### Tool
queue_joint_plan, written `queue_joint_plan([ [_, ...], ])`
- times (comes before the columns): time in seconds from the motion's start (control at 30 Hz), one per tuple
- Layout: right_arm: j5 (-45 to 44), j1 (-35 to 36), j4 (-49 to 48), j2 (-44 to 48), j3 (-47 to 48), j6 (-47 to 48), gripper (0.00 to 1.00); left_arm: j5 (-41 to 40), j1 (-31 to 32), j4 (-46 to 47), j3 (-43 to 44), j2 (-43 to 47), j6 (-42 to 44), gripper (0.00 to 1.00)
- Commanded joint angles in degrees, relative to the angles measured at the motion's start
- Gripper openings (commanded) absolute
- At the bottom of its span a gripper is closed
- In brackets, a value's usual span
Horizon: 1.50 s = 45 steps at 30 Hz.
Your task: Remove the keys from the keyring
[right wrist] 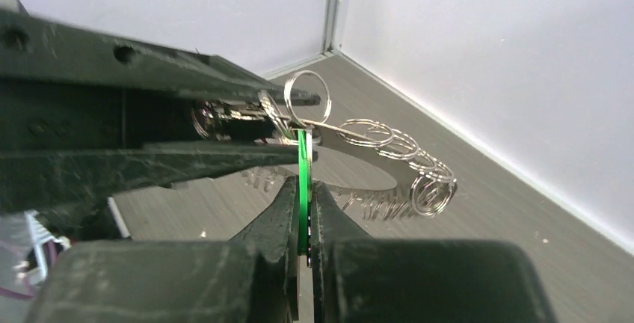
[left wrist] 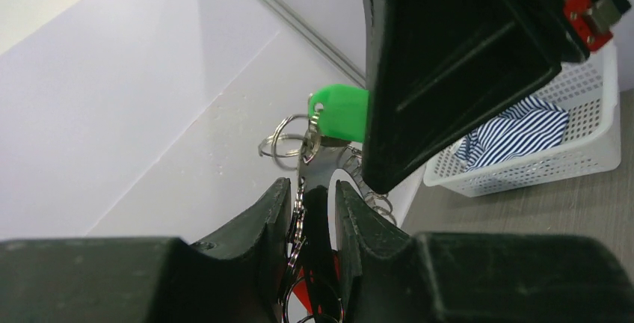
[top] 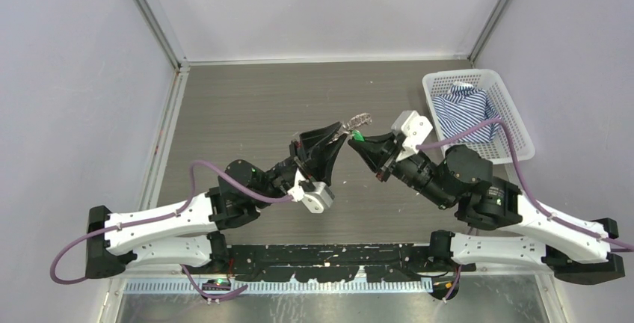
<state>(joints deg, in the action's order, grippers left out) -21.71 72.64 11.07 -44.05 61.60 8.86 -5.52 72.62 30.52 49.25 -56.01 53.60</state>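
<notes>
**Key bunch pinched between both pincers, mid-desk**

The coil of silvery wire loops [right wrist: 389, 181] hangs from the thin silvery wire keyring [right wrist: 306, 72]. It appears lifted off the grey wood-grain desk [top: 247, 106], near its middle in the top view.

The one key with a bright green plastic head [right wrist: 302, 158] sits at 6 o'clock of the ring. The right pincer [right wrist: 303, 188] is clamped narrow on that green head, coming in from 4 o'clock. The left pincer [left wrist: 312, 196] comes in from 8 o'clock and is closed narrow on silvery metal at the ring side; ring wire or key, can't tell.

Handling, judged:
- Light, rigid metal.
- Slick and jangly.
- The wire ring is springy and will twist.
- Best hold is the flat plastic head, not the blades.

A white plastic mesh basket [top: 516, 125] with blue-striped cloth [top: 460, 114] sits at 2 o'clock, well apart.
</notes>
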Motion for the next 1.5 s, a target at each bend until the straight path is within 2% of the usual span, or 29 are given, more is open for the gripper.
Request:
queue_joint_plan([
  [0.0,-0.5,0.0,9.8,-3.3,8.6,-11.2,0.01,-1.7,0.2,-0.7,1.7,0.3,4.7,0.0],
  [0.3,0.7,0.0,21.4,-5.2,12.0,-21.2,0.01,-3.1,0.2,-0.4,1.6,0.0,4.2,0.0],
  [0.43,-2.5,0.0,22.9,-2.9,11.5,-21.6,0.01,-4.6,0.2,0.2,1.5,0.5,4.4,0.0],
  [0.67,-1.9,0.0,26.1,-4.1,13.4,-20.6,0.01,-4.1,0.4,1.4,1.0,0.9,4.6,0.0],
  [1.2,-2.1,0.0,28.5,-5.7,15.5,-27.3,0.01,-0.5,1.5,-5.8,2.9,1.5,6.8,0.0],
  [1.47,-0.9,0.0,28.5,-5.4,14.2,-32.2,0.01,-1.1,1.5,-4.6,2.2,1.6,7.8,0.0],
])
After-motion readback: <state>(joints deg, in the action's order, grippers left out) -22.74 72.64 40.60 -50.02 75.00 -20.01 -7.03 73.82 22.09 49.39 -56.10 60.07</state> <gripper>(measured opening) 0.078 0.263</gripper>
